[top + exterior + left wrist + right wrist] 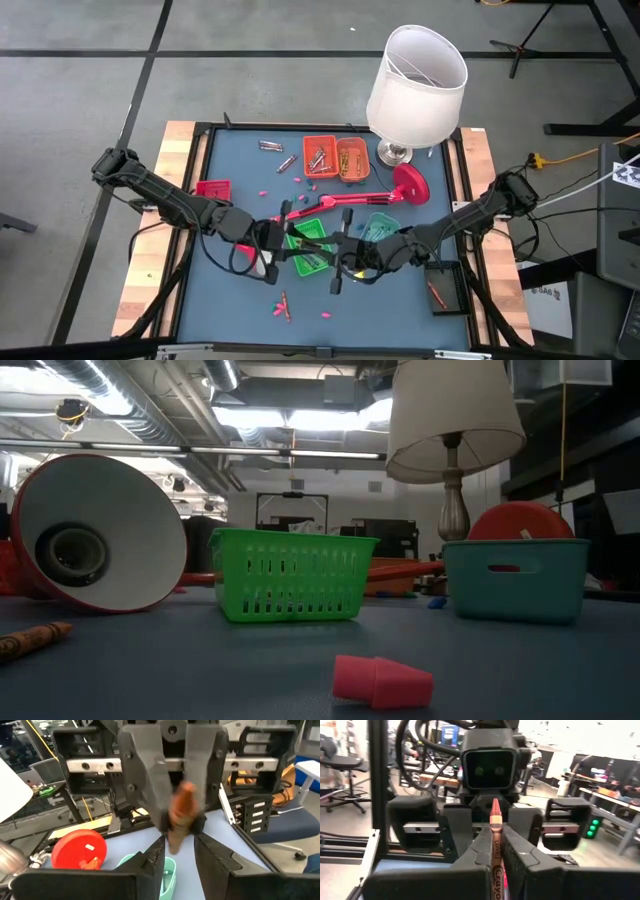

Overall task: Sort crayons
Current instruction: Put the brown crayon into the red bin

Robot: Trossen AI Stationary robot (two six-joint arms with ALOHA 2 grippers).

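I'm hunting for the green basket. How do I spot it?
Find the tall white lamp at the table's back. Near the mat's middle sit two small baskets. Yours is the bright green basket with slotted walls; the teal one beside it has plain walls.

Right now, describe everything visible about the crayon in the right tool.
The crayon is a thin brownish-red stick in a paper wrapper with dark "Crayo" lettering running along it. Its pointed tip is bare wax. The right tool is shut on its wrapped body, tip pointing away from the wrist toward the left tool facing it.
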